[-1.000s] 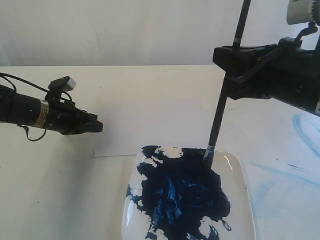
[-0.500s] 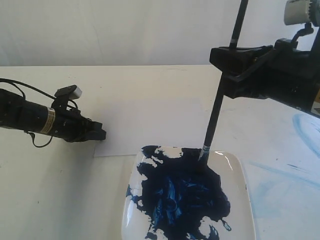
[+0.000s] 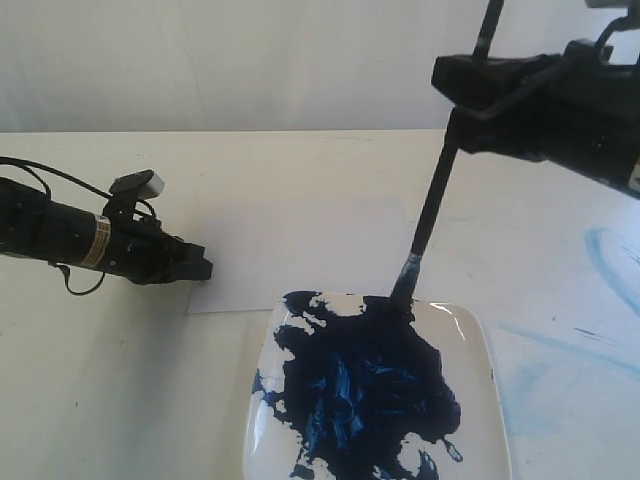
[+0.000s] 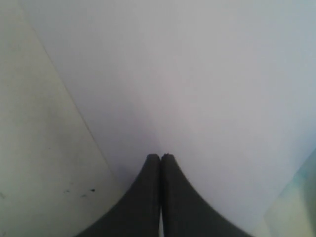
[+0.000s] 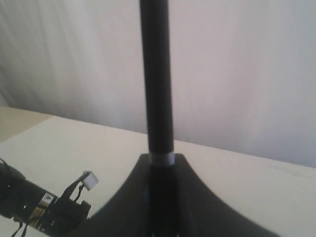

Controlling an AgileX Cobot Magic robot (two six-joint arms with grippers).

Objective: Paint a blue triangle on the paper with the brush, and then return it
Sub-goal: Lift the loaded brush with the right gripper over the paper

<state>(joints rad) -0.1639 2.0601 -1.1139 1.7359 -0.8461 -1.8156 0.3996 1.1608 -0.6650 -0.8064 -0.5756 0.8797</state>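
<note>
Paper (image 3: 300,250), its left edge under the closed left gripper (image 3: 200,268), lies blank behind the plate (image 3: 480,350), where the right gripper (image 3: 465,85), clamped on the brush (image 3: 430,215), dips its tip in paint (image 3: 370,390); lifting straight up should spare drips.

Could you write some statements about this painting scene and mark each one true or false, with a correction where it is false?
1. The right gripper holds the brush. True.
2. The brush tip rests on the paper. False: it is at the blue paint on the plate.
3. The left gripper has its jaws wide open. False: they are shut together.
4. The visible part of the paper is blank. True.
</note>
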